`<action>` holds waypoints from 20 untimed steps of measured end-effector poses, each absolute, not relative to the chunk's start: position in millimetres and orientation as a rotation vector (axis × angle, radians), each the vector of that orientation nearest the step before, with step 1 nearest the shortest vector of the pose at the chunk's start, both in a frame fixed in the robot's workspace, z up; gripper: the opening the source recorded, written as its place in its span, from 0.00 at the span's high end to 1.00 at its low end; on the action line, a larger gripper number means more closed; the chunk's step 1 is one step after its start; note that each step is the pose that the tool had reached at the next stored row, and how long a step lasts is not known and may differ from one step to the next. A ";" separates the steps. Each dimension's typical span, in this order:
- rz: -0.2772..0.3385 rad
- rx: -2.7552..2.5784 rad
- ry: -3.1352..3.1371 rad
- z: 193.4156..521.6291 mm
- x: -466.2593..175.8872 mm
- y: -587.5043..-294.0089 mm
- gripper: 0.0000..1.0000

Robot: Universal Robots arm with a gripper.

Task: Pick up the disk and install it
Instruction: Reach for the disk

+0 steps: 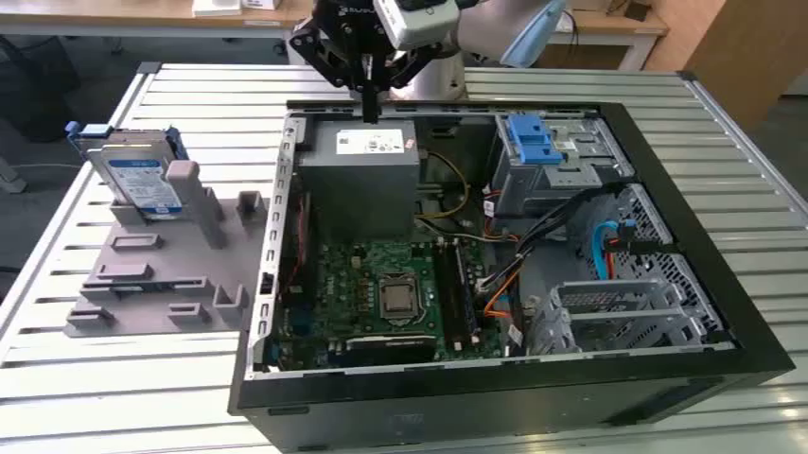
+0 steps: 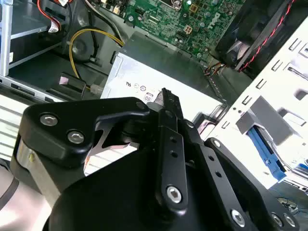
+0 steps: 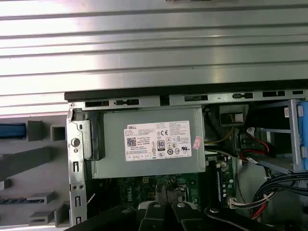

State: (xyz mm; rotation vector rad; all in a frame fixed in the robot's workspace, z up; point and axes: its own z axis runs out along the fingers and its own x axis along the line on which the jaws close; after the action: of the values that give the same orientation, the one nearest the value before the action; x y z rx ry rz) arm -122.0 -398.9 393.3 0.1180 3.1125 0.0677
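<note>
Disk (image 1: 136, 178) is standing upright in the grey fixture (image 1: 151, 284) at the exterior view's left, on the slatted metal counter (image 1: 202, 90). Just beside it, the open computer case (image 1: 272, 284) is holding a power supply (image 1: 366, 180), a motherboard (image 1: 378, 293) and, further right, a drive cage (image 1: 555, 161) with a blue latch (image 1: 535, 140). The tool (image 1: 370, 112) is hovering closed and empty over the power supply's edge. Wooden desks (image 1: 127, 14) are lining the background.

- The disk (image 1: 136, 180) — a flat, silver-grey rectangle with a blue-and-white label (image 1: 142, 189) facing the exterior camera and blue plastic rails (image 1: 79, 134) along its edges.
- It stands on edge, leaning slightly back, slotted into the grey holder (image 1: 151, 274) at the exterior view's left — outside the computer case (image 1: 505, 407), apart from it.
</note>
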 end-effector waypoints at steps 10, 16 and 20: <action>0.068 0.118 3.113 393.3 -124.7 -398.9 0.89; 0.068 0.118 3.113 393.2 -126.4 -398.9 0.89; 0.068 0.118 3.113 393.1 -127.3 -398.9 0.89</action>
State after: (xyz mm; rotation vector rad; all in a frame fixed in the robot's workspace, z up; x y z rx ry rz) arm -127.3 -398.9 393.1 0.1180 3.1126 0.0676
